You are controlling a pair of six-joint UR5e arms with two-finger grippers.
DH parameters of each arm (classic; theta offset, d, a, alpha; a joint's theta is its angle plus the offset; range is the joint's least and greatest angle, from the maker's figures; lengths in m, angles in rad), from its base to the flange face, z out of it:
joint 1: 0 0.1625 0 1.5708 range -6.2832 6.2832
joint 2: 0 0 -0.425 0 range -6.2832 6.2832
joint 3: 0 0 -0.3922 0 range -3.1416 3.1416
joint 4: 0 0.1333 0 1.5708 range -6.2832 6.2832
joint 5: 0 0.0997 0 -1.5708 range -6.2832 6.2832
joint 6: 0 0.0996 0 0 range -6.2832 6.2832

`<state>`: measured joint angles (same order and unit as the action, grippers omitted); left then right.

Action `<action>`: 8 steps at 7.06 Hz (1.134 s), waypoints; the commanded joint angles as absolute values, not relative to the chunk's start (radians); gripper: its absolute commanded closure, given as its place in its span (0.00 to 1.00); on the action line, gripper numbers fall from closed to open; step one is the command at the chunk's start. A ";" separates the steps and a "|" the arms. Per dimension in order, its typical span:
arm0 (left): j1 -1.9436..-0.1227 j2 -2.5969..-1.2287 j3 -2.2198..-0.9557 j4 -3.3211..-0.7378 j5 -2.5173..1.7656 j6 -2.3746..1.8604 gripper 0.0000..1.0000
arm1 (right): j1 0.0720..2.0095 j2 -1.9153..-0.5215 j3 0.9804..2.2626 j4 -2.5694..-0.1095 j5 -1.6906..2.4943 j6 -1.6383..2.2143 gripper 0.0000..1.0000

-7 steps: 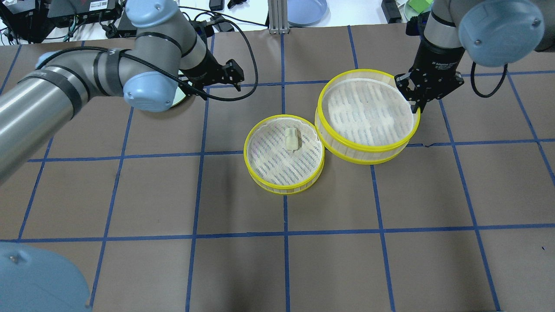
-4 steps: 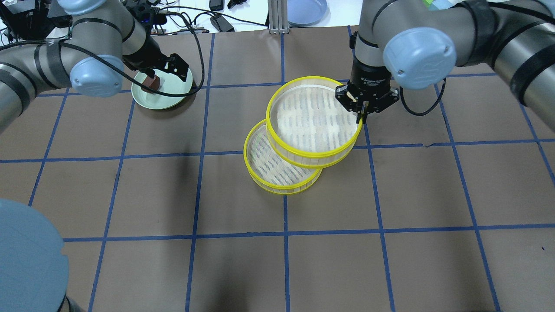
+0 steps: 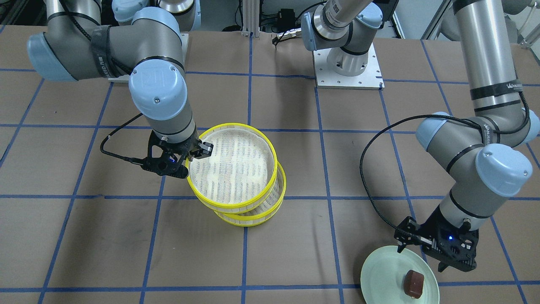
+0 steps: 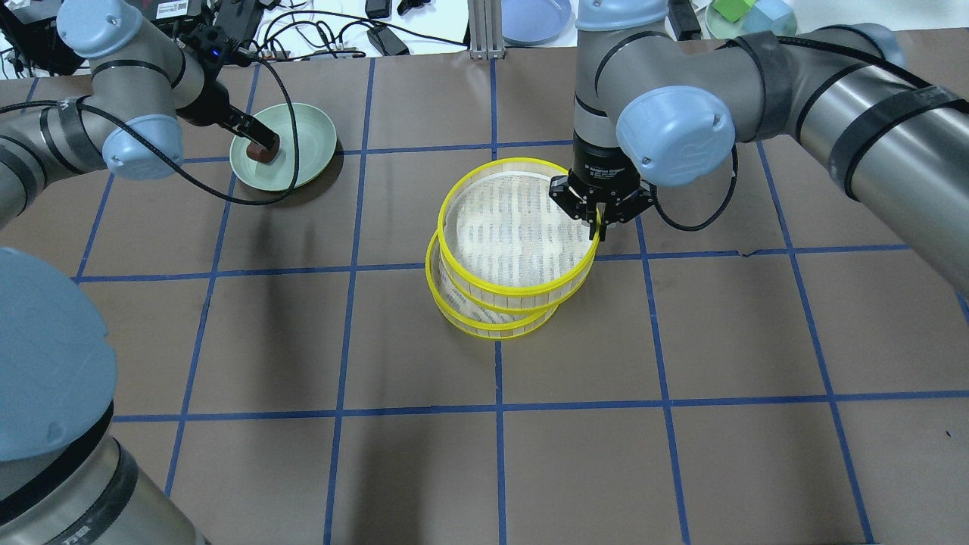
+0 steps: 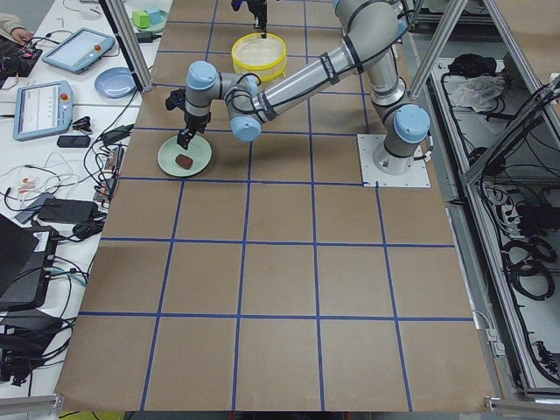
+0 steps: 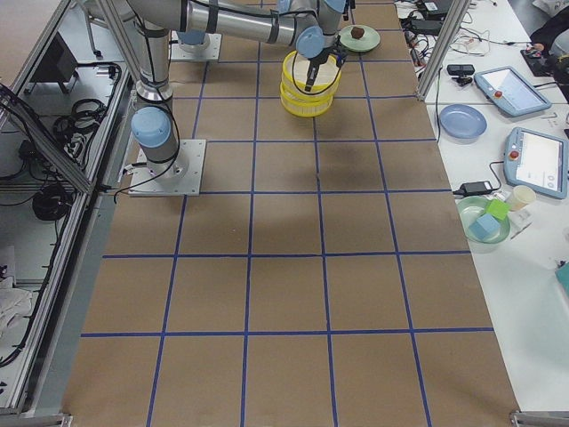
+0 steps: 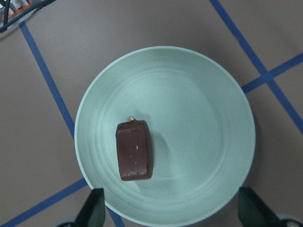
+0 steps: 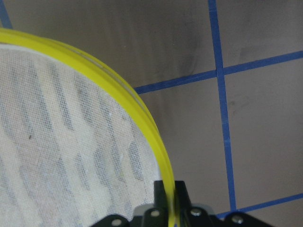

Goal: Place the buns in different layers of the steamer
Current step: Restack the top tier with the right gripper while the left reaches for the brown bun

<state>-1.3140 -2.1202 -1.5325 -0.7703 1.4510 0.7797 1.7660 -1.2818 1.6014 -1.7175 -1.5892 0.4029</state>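
Observation:
My right gripper [image 4: 599, 220] is shut on the yellow rim of the upper steamer tray [image 4: 515, 231]. It holds that tray over the lower steamer tray [image 4: 484, 322], a little offset from it. The right wrist view shows the jaws pinching the rim [image 8: 168, 187]. The cream-white bun is hidden under the upper tray. The dark reddish-brown bun [image 7: 135, 150] lies on the pale green plate [image 7: 203, 118] at the far left. My left gripper [image 3: 441, 255] hovers open above it, its fingers [image 7: 96, 208] apart on either side of the plate's near edge.
A blue plate [image 4: 534, 18] and a dish of coloured blocks [image 4: 749, 14] sit beyond the far table edge, among cables. The arm bases [image 3: 348, 69] stand at the robot's side. Blue tape lines grid the brown table.
My right gripper has carried the upper tray leftward over the lower tray, covering the cream bun. My left arm has swung left to hover over the green plate and brown bun.

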 commanded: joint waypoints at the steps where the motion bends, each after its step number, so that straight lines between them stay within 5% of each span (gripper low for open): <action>1: -1.287 -2.196 -1.491 -0.749 1.444 0.825 0.00 | 1.787 -1.272 1.627 -1.782 -1.585 0.432 1.00; 6: -1.279 -2.305 -1.408 -0.747 1.393 0.861 0.05 | 1.818 -1.230 1.629 -1.845 -1.595 0.439 1.00; 7: -1.279 -2.310 -1.405 -0.747 1.393 0.861 0.33 | 1.819 -1.229 1.632 -1.845 -1.597 0.437 1.00; 8: -1.279 -2.316 -1.405 -0.747 1.391 0.861 0.92 | 1.819 -1.229 1.635 -1.844 -1.598 0.436 1.00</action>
